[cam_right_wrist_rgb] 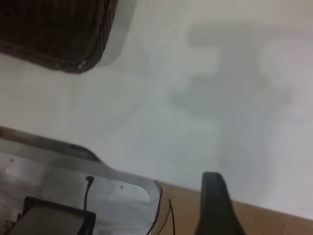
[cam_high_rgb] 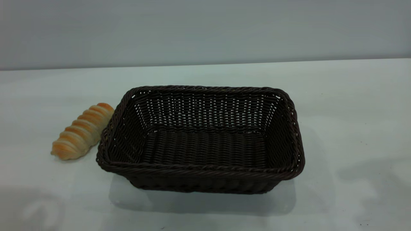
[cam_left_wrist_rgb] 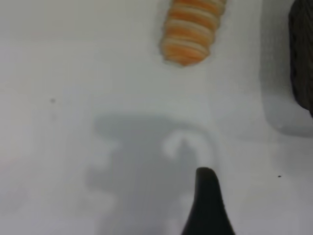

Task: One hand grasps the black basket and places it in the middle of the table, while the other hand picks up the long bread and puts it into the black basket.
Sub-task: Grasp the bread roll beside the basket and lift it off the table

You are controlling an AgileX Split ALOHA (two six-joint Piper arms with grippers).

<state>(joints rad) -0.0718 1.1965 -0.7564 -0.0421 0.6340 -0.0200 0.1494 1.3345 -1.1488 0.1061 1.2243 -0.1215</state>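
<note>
The long bread (cam_high_rgb: 83, 131) lies flat on the worktop (cam_high_rgb: 346, 106), its long axis running diagonally: one end touches or nearly touches the black basket's (cam_high_rgb: 200, 175) left rim, the other points away toward the near left. Bare worktop lies open all round the basket's right. The bread is spiral-ridged, orange on cream. For either claw, I cannot tell whether it is open.

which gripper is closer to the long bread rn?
Left. Its wrist view shows the long bread just ahead of the left finger. The right wrist view shows the black basket corner, no bread.
</note>
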